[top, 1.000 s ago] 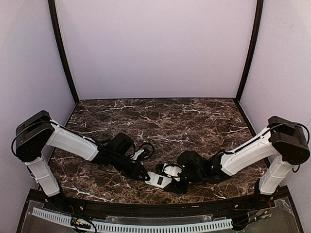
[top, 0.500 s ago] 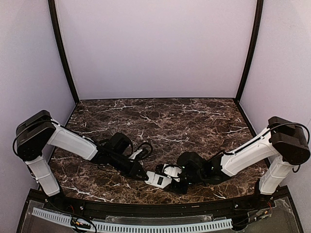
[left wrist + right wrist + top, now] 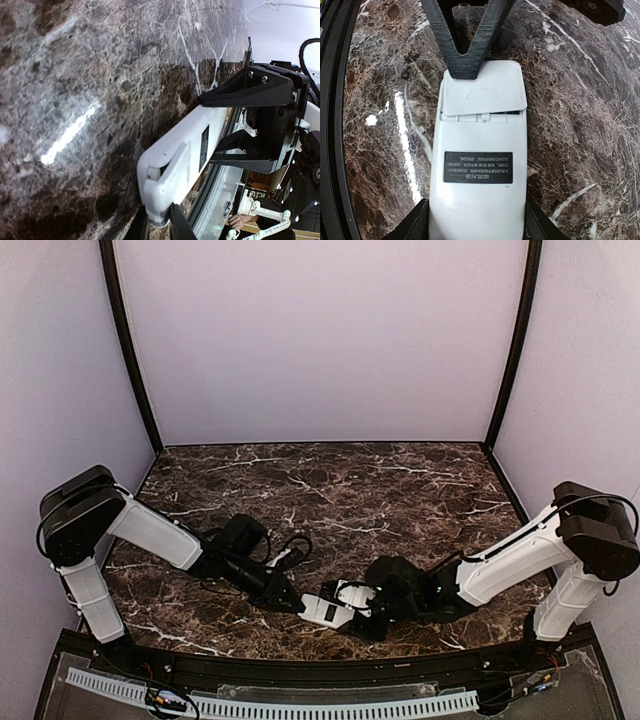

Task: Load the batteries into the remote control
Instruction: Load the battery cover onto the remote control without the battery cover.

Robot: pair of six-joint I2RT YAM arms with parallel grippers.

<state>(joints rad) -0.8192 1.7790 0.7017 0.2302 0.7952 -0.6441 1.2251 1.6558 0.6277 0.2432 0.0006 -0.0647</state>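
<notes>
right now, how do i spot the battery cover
At the marble table's near edge, the remote control lies back up in the right gripper. Its battery cover is the end panel by the left gripper, with an oval ribbed patch, not the black label.

The left elbow (image 3: pixel 82 515) has shifted slightly rightward — the right elbow (image 3: pixel 598 532) dipped a touch.

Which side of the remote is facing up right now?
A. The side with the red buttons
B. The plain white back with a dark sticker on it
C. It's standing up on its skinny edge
B: in the right wrist view the remote control lies flat on the table, showing its white back with a dark label and no buttons.
</notes>
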